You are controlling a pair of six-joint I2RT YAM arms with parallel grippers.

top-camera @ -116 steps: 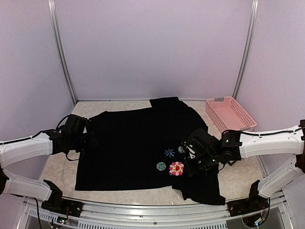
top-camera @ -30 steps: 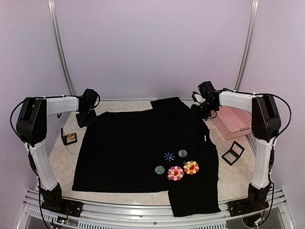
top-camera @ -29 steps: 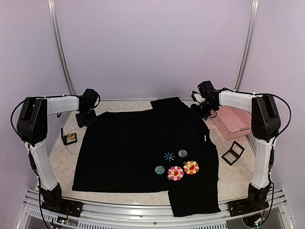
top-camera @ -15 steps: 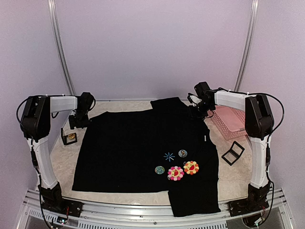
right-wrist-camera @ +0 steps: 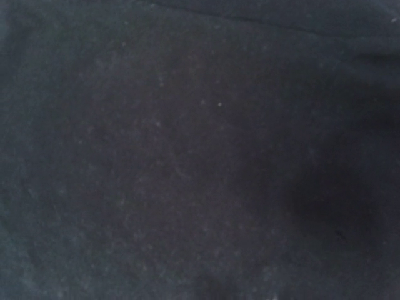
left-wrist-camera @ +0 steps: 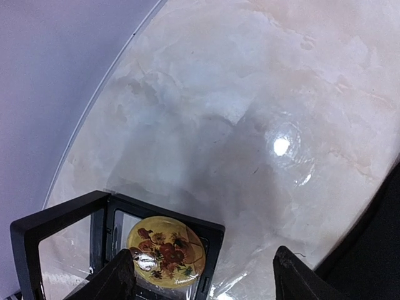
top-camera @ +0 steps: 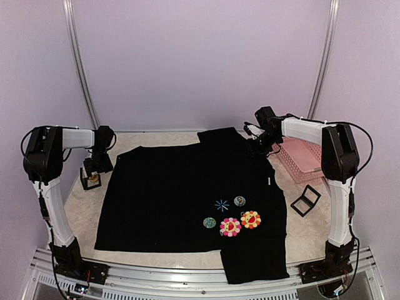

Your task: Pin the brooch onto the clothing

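The black shirt [top-camera: 175,194] lies spread on the table with a light-blue star mark [top-camera: 221,204], a pink flower badge [top-camera: 230,226] and an orange one [top-camera: 250,219]. A round yellow brooch [left-wrist-camera: 165,251] with a sunflower picture sits in a small black box [top-camera: 92,180] left of the shirt. My left gripper [left-wrist-camera: 209,289] is open and empty just above the box, its fingertips either side of the box's right corner. My right gripper [top-camera: 257,146] is low over the shirt's far right shoulder. Its wrist view shows only black cloth [right-wrist-camera: 200,150], and its fingers are hidden.
A pink basket [top-camera: 303,156] stands at the far right. An open empty black box [top-camera: 304,200] lies right of the shirt. Two small round badges [top-camera: 240,200] [top-camera: 210,222] sit by the star. The shirt's edge [left-wrist-camera: 378,250] lies just right of my left gripper.
My left gripper has moved left and nearer, off the shirt's far left corner to above the brooch box. My right gripper has shifted slightly left at the shirt's shoulder.
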